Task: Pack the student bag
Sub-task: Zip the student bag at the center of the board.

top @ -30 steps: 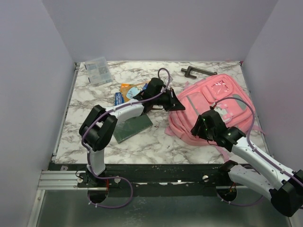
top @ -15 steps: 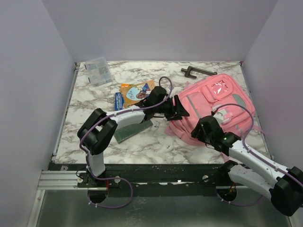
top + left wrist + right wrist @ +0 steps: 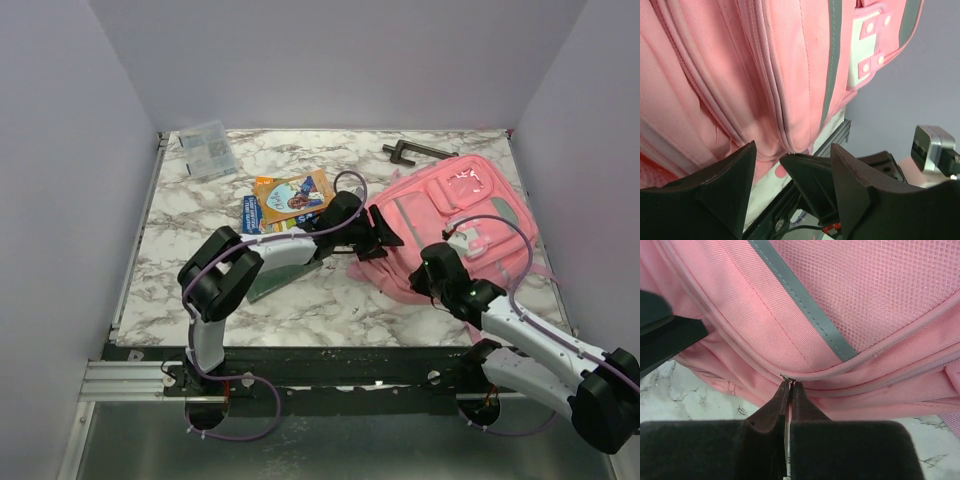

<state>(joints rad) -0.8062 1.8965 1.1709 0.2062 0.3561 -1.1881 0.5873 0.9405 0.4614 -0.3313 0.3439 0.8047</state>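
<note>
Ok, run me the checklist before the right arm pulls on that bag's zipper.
1. Right gripper shut at the student bag's zipper seam: ok.
2. Something actually pinched there: cannot tell.
3. Left gripper open at the bag's edge, gripping nothing: ok.
4. Bag unzipped for packing: not ok, the seam looks closed.
5. Orange booklet and green book packed: not ok, both lie on the table.

a robot lab cell: plain lilac walls (image 3: 350,60) enclose a marble-look table (image 3: 175,205) behind a metal rail (image 3: 120,380)
</note>
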